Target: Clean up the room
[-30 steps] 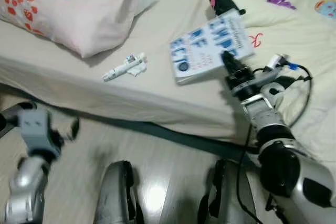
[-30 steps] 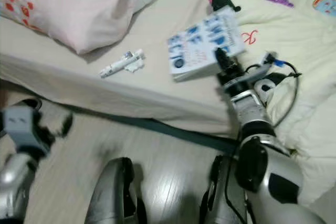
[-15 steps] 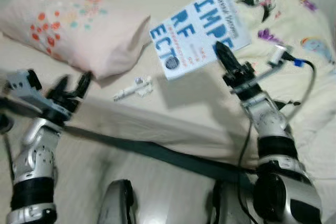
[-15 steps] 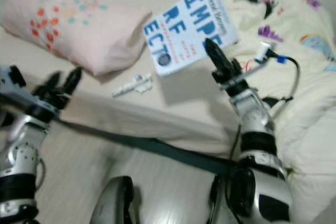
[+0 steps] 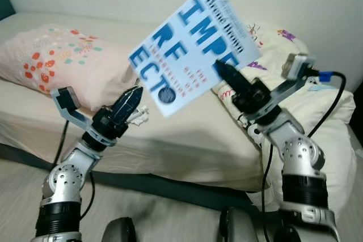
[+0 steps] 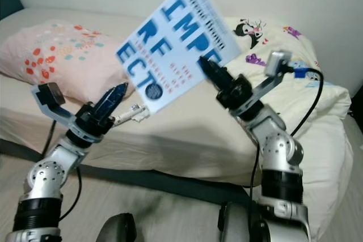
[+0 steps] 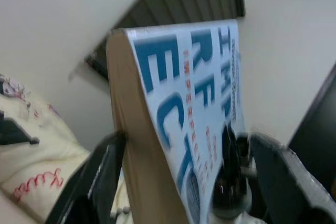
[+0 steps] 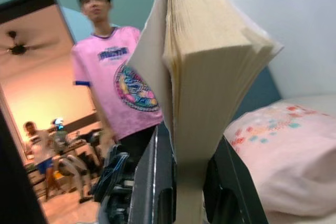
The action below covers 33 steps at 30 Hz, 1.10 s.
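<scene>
a: where is your book right now?

b: your right gripper has the white paperback book pinched at its lower edge, lifted clear above the bed and tilted, blue cover letters facing the head camera. in the right wrist view you see the page block clamped between the two black fingers.

a: and your left gripper?

b: your left gripper is raised just below the book's lower left corner, its fingers pointing up at it. in the left wrist view the book's page edge stands between the two spread fingers, but you cannot tell whether they touch it.

a: what else lies around you?

b: a pink pillow with orange and teal dots rests on the bed to your left. a small white object lies on the sheet near the left gripper's tip. a cream quilt with cartoon prints is bunched up on your right. in the right wrist view a person in a pink t-shirt stands beyond the book.
</scene>
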Available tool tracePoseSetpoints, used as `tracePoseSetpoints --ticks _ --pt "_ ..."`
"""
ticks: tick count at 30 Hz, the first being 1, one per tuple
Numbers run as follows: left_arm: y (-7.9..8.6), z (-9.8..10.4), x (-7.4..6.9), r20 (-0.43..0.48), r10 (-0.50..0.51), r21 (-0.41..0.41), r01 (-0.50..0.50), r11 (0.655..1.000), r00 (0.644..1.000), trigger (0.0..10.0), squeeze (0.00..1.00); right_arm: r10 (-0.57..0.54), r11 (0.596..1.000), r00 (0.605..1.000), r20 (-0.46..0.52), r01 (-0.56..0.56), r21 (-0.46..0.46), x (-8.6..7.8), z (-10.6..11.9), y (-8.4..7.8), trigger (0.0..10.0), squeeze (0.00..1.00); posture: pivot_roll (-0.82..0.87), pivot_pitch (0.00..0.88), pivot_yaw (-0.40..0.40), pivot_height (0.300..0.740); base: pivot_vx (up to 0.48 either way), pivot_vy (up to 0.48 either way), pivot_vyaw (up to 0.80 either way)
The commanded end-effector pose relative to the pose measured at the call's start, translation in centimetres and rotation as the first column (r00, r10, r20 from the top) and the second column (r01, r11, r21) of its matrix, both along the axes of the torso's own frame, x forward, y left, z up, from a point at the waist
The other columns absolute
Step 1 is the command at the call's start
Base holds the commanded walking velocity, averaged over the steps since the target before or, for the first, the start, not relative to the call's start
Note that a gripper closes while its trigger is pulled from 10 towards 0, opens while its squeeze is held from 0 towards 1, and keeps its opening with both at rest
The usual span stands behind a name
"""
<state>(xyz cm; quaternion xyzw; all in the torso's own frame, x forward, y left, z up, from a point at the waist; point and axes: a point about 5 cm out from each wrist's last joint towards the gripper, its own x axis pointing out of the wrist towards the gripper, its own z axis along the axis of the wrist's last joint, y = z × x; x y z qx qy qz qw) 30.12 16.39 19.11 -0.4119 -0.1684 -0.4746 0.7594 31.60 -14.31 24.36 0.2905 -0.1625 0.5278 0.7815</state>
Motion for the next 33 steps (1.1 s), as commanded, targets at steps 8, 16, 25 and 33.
tracePoseSetpoints --ticks 8,16,25,33 --pt "-1.3 0.1 -0.5 0.035 -0.087 -0.022 0.087 0.996 0.996 10.0 0.0 0.089 0.992 0.996 -0.011 -0.09 -0.084 -1.3 -0.5 1.6 0.0 0.0 0.05 0.0 -0.001 0.512 0.0 0.0 0.0" --pt "-1.3 -0.5 -0.2 0.029 -0.074 0.01 0.074 0.997 0.997 10.0 0.0 0.116 0.988 0.993 0.005 -0.115 -0.103 -2.1 0.1 1.5 0.0 0.0 0.04 0.0 -0.003 0.512 0.0 0.0 0.0" --pt "1.6 -2.4 0.2 -0.018 0.026 0.1 -0.024 0.995 1.0 10.0 0.0 0.036 0.993 0.998 0.047 -0.031 -0.114 -2.3 1.4 -0.7 0.0 0.0 0.04 0.0 -0.003 0.512 0.0 0.0 0.0" --pt "3.6 -3.0 -0.1 -0.032 0.072 0.14 -0.066 0.988 0.997 10.0 0.0 -0.058 0.995 0.992 0.111 0.066 -0.076 -2.5 3.4 -3.3 0.0 0.0 0.04 0.0 -0.001 0.512 0.0 0.0 0.0"
